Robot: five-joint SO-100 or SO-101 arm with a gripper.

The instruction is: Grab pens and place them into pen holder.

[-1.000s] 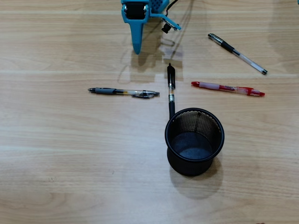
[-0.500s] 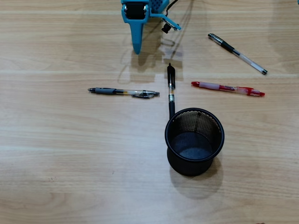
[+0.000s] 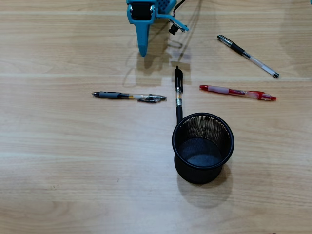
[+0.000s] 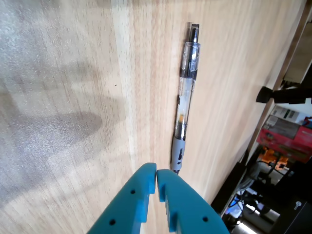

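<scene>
Fingers first: in the wrist view the two teal blades are pressed together, only a hairline seam between them, and nothing sits in that seam. Their tips hang just short of the grey rubber sleeve of a clear pen, which lies flat on the wooden counter and runs straight away from the camera. No contact there, as far as I can judge.

Switch to the overhead view and the teal gripper pokes in from the counter's far edge, pointing down at bare wood. Working out from it: the all-black pen lies end-on to the arm, its lower end reaching the rim of the mesh pen holder, whether touching or just beside I can't say. Left of it rests the grey-sleeved pen, crosswise. To the right, the red pen, also crosswise, and toward the far right corner a clear pen with a black cap, lying on a slant.

The holder stands upright and empty, so all four pens are yet to go in. They're spread apart, each flat, which leaves room for a clean grasp on any one. My read: with the blades closed, the arm must first spread them before dropping over a barrel.
</scene>
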